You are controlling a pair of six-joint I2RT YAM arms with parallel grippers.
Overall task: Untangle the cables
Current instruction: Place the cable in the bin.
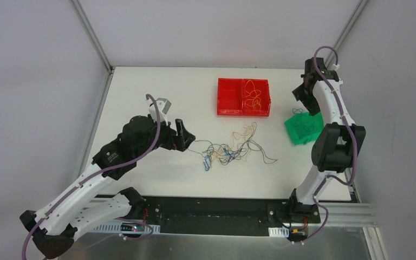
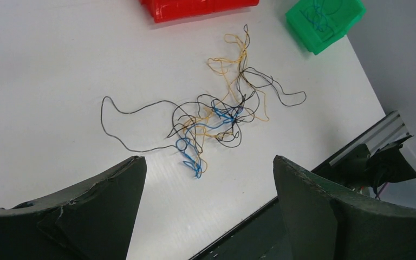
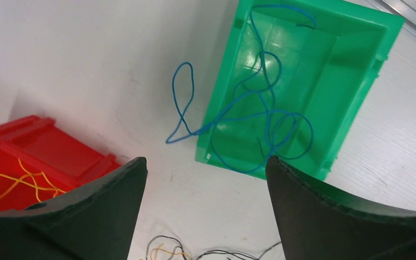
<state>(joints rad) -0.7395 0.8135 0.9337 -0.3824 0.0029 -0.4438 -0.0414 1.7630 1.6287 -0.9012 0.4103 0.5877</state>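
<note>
The cables (image 1: 233,147) lie in a loose tangle of yellow, blue and dark strands on the white table, seen again in the left wrist view (image 2: 216,116). One dark strand trails left (image 2: 119,108). My left gripper (image 1: 185,138) hovers just left of the tangle, open and empty (image 2: 208,162), with a dark loop end just beyond its fingertips. My right gripper (image 1: 303,100) hangs at the back right over the table beside the green bin, open with nothing between its fingers (image 3: 206,160). A blue cable (image 3: 260,108) lies in the green bin, one loop hanging over its wall.
A green bin (image 1: 303,128) (image 3: 357,97) stands at the right. A red two-part bin (image 1: 230,97) (image 3: 49,146) stands at the back and holds yellow wire (image 1: 255,96) (image 3: 21,181). A black rail runs along the table's near edge (image 2: 260,222).
</note>
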